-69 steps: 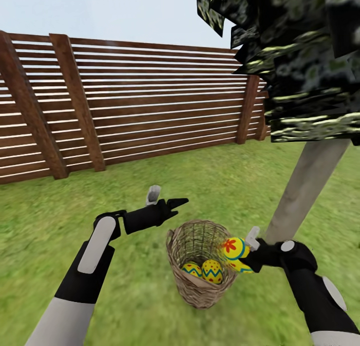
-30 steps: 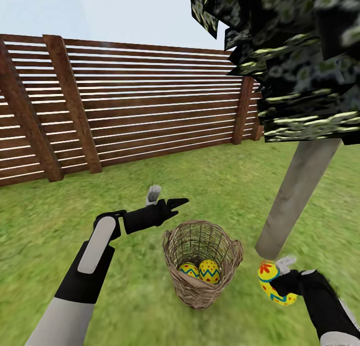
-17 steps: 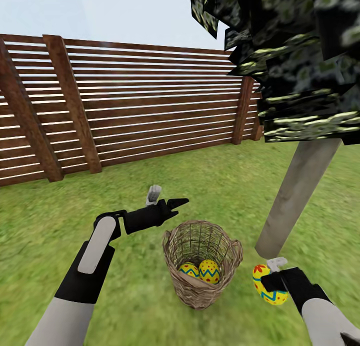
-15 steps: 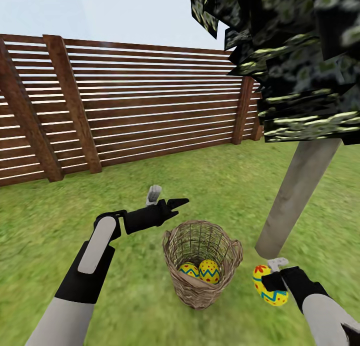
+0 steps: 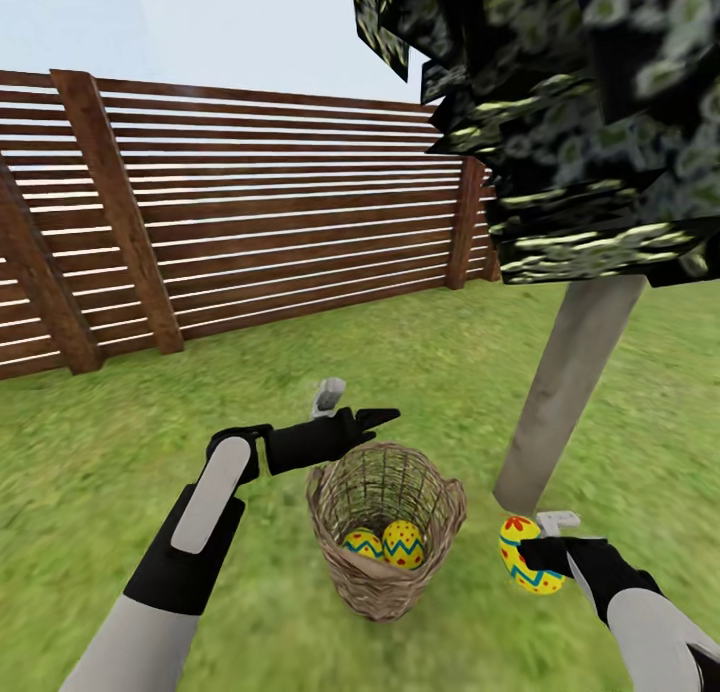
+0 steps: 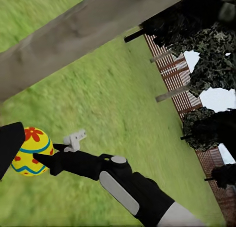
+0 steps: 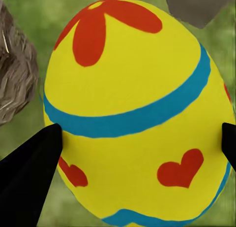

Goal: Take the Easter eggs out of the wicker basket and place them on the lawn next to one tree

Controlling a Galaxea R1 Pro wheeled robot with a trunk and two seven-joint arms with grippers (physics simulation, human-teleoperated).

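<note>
While our right gripper [image 5: 537, 557] holds one Easter egg [image 5: 527, 555] low over the lawn [image 5: 90, 442], its fingertips press the egg's two sides, and the egg hangs just beside the foot of the tree trunk [image 5: 565, 392]. We see the egg to the right of the wicker basket [image 5: 384, 532] and in front of the trunk, apart from both.

Our left gripper [image 5: 372, 419] hovers just behind the basket's far rim, fingers spread and holding nothing. Two more eggs [image 5: 388, 544] lie side by side at the bottom of the basket.

From the right wrist view we get the egg [image 7: 135, 113] up close: a red flower, a blue band, a red heart, with a dark fingertip [image 7: 29, 175] at each flank, a strip of basket weave [image 7: 17, 72] at one edge and a bit of trunk [image 7: 199, 5] at a corner. From the left wrist view we see the same egg [image 6: 32, 150] side-on, the right gripper [image 6: 46, 160] and forearm behind it, the trunk [image 6: 73, 37] slanting across, and open grass beyond.

Around the trunk's foot the grass lies open. A brown slat fence [image 5: 250, 222] bounds the lawn well beyond the basket, and the dark canopy [image 5: 570, 122] hangs overhead.
</note>
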